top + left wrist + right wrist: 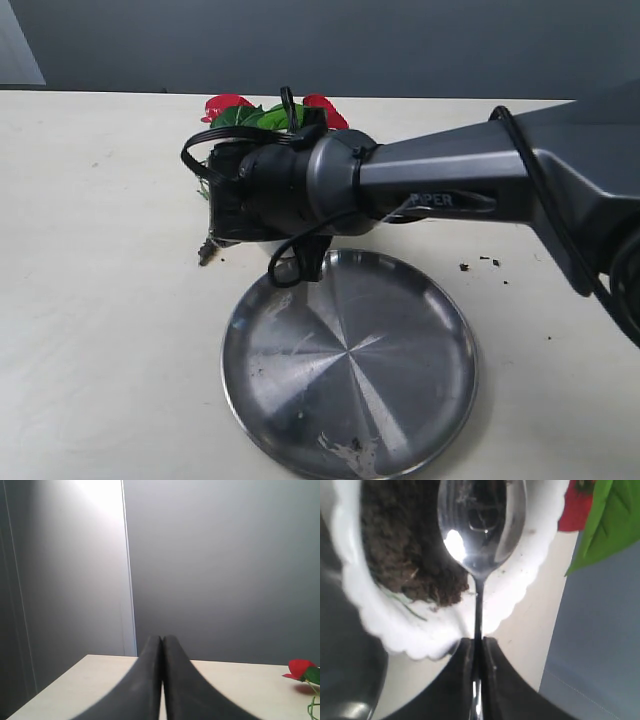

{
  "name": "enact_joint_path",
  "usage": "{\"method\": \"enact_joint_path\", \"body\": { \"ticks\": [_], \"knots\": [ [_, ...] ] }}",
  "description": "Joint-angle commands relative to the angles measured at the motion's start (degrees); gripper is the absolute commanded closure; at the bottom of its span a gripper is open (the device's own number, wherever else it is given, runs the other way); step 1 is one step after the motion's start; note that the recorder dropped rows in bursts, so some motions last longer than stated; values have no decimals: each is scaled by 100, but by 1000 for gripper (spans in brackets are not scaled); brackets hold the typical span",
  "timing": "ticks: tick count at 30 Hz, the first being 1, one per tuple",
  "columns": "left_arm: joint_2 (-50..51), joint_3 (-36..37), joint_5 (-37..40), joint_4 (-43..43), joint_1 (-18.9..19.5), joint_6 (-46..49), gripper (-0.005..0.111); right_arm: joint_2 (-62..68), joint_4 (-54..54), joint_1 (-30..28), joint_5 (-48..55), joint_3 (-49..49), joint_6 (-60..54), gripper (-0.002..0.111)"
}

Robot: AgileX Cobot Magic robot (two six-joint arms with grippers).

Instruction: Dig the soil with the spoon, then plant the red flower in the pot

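Near the worktop's front edge lies the steel plate point(349, 365). Behind it, the right gripper point(477, 647) pinches the spoon point(481, 527) handle, bowl inside the pot point(530, 565) beside soil point(402, 545). Red flower point(262, 113) stands at the far edge. Left gripper point(162, 680) is closed, empty.

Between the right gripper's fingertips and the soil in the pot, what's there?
Only the spoon: the right gripper clamps its handle, and its bowl reaches over the pot beside the soil. Right wrist view.

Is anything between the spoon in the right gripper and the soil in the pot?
Nothing visible. In the right wrist view the right gripper is shut on the spoon, whose bowl is already inside the pot, beside the soil. Whether they touch cannot be told.
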Motion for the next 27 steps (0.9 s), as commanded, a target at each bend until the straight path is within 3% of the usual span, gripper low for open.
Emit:
{"method": "enact_joint_path", "body": {
  "ticks": [1, 9, 16, 22, 27],
  "knots": [
    [-13, -23, -23, -12, -31, -14, 106, -7, 77, -19, -106, 6, 124, 109],
    [-13, -23, -23, -12, -31, -14, 106, -33, -204, -19, 741, 6, 511, 109],
    [-13, -23, -23, -12, -31, -14, 106, -33, 336, -19, -110, 6, 535, 109],
    [-13, -23, -23, -12, -31, -14, 106, -289, 41, -8, -25, 6, 2174, 109],
    [-13, -23, -23, -12, -31, -14, 106, -883, 365, 13, -148, 6, 2344, 109]
  ]
}}
